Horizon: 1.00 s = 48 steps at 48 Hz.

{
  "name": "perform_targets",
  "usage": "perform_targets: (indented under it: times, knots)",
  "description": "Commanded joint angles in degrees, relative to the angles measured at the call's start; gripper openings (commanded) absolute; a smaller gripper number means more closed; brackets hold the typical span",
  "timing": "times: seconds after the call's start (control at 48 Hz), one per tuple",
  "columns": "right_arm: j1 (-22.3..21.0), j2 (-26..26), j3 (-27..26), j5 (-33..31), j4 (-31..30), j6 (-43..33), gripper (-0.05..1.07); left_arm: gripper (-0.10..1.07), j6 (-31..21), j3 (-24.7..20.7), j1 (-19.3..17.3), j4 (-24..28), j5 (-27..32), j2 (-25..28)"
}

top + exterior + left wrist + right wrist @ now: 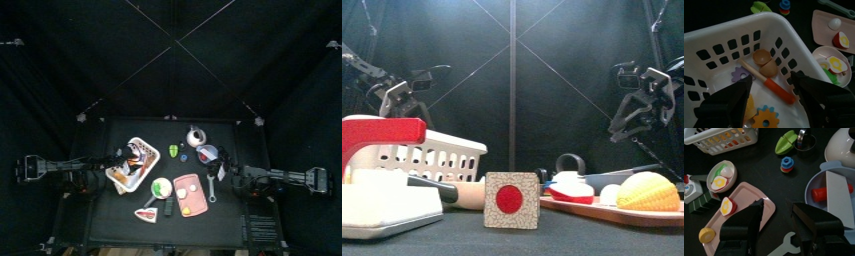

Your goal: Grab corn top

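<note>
The corn top (787, 141) is the little yellow kernelled piece lying on the pink tray, away from the white basket (724, 30) on the side that faces the right arm. The left pincer (771, 77) hangs over the basket, jaws spread wide and holding nothing. The right pincer (777, 210) is further from the basket, also wide open and empty. The piece looks like hard toy plastic, so probably very light, stiff and a bit slick, likely to skid if nudged. Best bet seems to be pinching it across its narrow width near the middle, coming straight down.
</note>
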State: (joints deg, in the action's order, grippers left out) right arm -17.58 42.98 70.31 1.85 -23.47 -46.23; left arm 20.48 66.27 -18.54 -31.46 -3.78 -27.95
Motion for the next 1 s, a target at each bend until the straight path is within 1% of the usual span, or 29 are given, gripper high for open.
perform_targets:
  times: [0.0,0.104,0.208,0.333,0.417,0.5,0.542,0.646,0.792,0.875,0.979]
  knots:
    - [0.97,-0.35,-2.9,4.92,-0.53,0.53,0.79,0.95,0.0,-1.32,0.62,0.09,-0.53,-0.26]
    - [4.22,-2.37,-3.52,10.9,-2.99,0.44,0.79,0.95,0.18,-2.11,3.25,0.09,-1.05,-1.32]
    - [9.05,-5.63,-3.87,13.71,-5.19,-0.26,0.79,0.95,0.26,-2.9,5.71,1.05,-2.37,-1.93]
    - [17.23,-10.63,-4.92,13.54,-5.89,-0.26,0.79,0.95,0.44,-3.6,8.79,3.08,-5.01,-2.11]
    - [23.99,-15.03,-6.86,12.57,-6.15,0.35,0.79,0.95,0.09,-3.96,11.07,4.75,-7.38,-2.11]
    - [29.0,-19.34,-8.88,10.11,-6.94,0.35,0.79,0.95,0.09,-3.87,13.36,5.45,-9.76,-2.11]
    - [31.29,-22.24,-10.46,7.73,-7.65,0.26,0.79,0.95,0.18,-3.78,14.68,5.71,-11.34,-2.11]
    - [34.19,-27.51,-13.89,2.29,-8.17,0.26,0.79,0.95,0.09,-3.87,17.23,5.98,-13.54,-2.11]
    - [36.3,-34.54,-19.25,-4.75,-8.17,0.18,0.79,0.95,0.0,-3.52,20.21,5.8,-14.68,-2.11]
    - [37.09,-37.18,-21.88,-7.47,-8.17,0.09,0.8,0.95,0.0,-3.16,21.09,5.54,-14.85,-2.11]
    - [37.71,-39.64,-24.52,-10.02,-8.09,-0.18,0.8,0.95,0.0,-2.81,21.27,4.83,-14.85,-2.11]
